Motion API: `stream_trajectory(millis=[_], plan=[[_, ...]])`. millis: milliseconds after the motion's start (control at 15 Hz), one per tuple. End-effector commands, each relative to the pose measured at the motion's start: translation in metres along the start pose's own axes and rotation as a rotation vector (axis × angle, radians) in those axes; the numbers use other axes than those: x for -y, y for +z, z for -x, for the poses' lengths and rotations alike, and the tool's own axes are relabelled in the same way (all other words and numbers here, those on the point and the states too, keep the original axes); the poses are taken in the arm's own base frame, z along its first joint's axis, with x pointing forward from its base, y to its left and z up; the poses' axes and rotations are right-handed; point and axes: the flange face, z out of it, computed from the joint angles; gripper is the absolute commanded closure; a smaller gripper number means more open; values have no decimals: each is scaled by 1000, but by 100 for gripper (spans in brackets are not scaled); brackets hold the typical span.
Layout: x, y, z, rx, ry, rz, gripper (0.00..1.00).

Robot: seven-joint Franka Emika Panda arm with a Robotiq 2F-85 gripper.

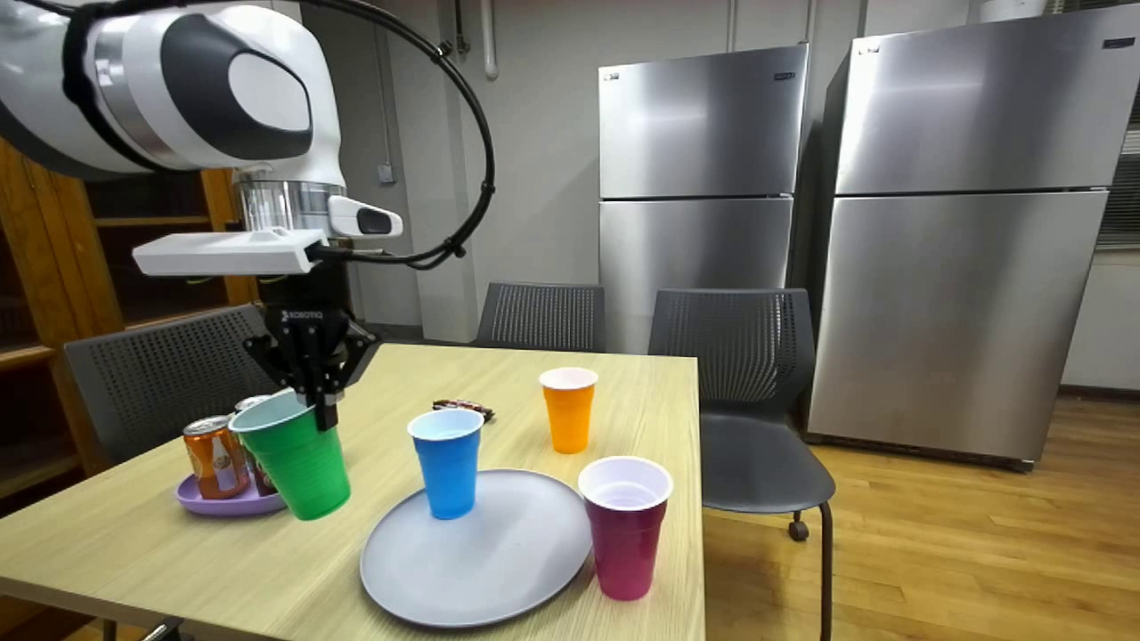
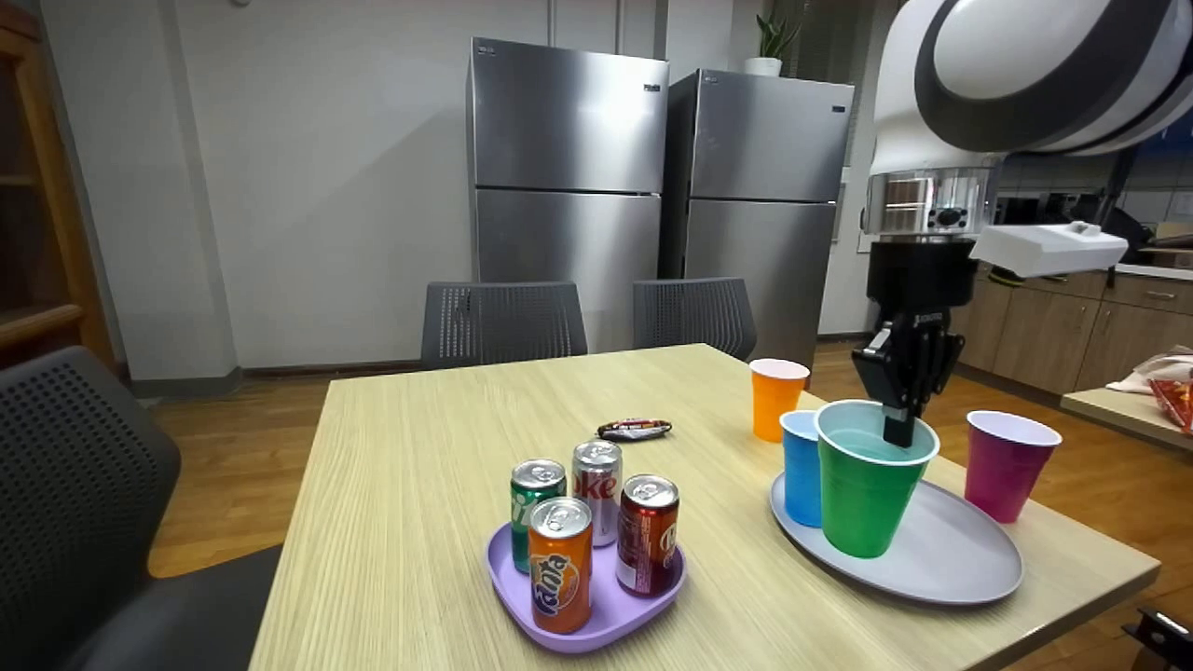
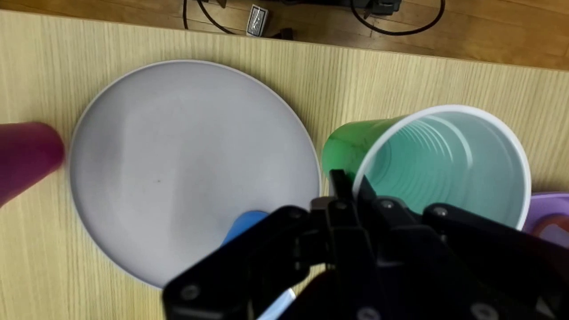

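Observation:
My gripper [image 1: 316, 411] is shut on the rim wall of a green cup [image 1: 298, 472], with one finger inside and one outside. In the wrist view the fingertips [image 3: 349, 182] pinch the white rim of the green cup [image 3: 444, 164]. The cup is tilted and looks raised off the table; its inside looks empty. A grey plate [image 1: 525, 570] lies beside it, also in the wrist view [image 3: 191, 133]. A blue cup [image 1: 448, 467] stands upright on the plate, mostly hidden by the gripper in the wrist view [image 3: 244, 222]. A magenta cup [image 1: 625, 543] stands at the plate's edge.
An orange cup [image 2: 778, 405] stands behind the plate. A small wrapped snack [image 2: 634, 430] lies mid-table. A purple tray [image 2: 596, 638] holds several soda cans, including an orange can [image 2: 559, 573]. Dark chairs [image 1: 735, 356] and two steel fridges [image 1: 966, 294] stand beyond the table.

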Motion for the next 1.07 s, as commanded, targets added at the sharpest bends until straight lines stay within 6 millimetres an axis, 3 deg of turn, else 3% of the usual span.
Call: stream_trajectory(millis=[0, 1000], plan=[[-19, 9, -2, -18, -5, 4, 99], [-64, 46, -1, -20, 85, -2, 99]])
